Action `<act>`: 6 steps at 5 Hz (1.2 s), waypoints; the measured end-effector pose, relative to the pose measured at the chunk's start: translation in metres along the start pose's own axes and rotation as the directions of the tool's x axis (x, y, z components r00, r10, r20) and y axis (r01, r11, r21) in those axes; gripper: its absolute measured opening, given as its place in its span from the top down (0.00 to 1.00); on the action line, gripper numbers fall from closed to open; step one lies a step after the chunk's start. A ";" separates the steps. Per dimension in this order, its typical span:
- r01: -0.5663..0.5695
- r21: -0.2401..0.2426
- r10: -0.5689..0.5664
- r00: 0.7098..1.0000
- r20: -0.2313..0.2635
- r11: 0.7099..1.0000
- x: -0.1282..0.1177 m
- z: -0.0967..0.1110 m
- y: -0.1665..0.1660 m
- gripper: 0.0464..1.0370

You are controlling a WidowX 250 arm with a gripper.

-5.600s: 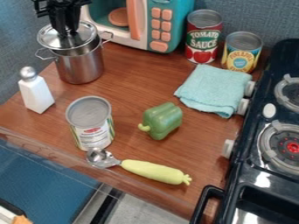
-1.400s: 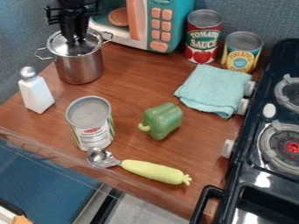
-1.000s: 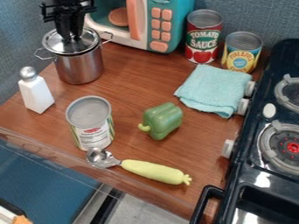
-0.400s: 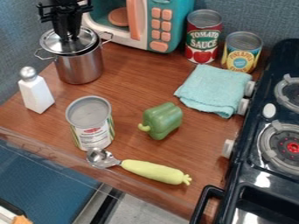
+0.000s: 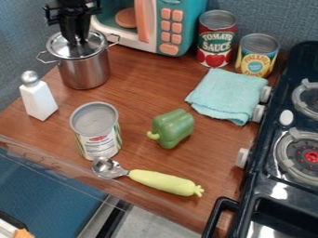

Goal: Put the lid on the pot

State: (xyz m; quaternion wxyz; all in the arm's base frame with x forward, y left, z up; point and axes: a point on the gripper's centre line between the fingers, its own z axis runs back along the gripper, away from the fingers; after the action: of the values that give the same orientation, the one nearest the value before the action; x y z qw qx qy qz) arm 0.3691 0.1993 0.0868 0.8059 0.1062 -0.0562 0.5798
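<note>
At the upper left the black gripper (image 5: 77, 39) hangs slightly tilted over the pot, its fingers shut on the knob of the lid. The round, shiny metal lid (image 5: 60, 48) lies at the mouth of the steel pot (image 5: 86, 72), roughly level; whether it is fully seated all around I cannot tell. The pot stands upright with a wire handle on each side. The knob is mostly hidden between the fingers.
A white shaker (image 5: 38, 99) stands left of the pot and a toy microwave (image 5: 162, 25) behind it. Nearer are a can (image 5: 97, 132), a green pepper (image 5: 172, 128) and a scoop (image 5: 162, 182). A cloth (image 5: 228, 95), two cans and a stove (image 5: 282, 186) are at right.
Compared with the earliest frame, the gripper and lid have shifted slightly right, nearer the middle of the pot's mouth, after small moves right and left. The pot has stayed in place.
</note>
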 end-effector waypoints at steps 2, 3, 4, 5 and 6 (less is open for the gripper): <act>-0.009 0.005 0.009 1.000 -0.002 1.000 0.000 0.007 -0.002 0.10; -0.008 -0.010 0.008 1.000 -0.020 1.000 -0.002 0.017 -0.007 0.03; -0.013 -0.029 0.012 0.999 -0.051 0.999 -0.002 0.036 -0.011 0.03; 0.082 -0.032 -0.085 0.990 -0.114 0.996 -0.024 0.056 -0.019 0.04; 0.230 -0.076 -0.237 0.966 -0.106 0.970 -0.065 0.090 -0.025 0.04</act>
State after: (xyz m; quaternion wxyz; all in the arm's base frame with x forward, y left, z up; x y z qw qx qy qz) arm 0.3750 0.1101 0.1574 0.8734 0.0530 -0.0153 0.4838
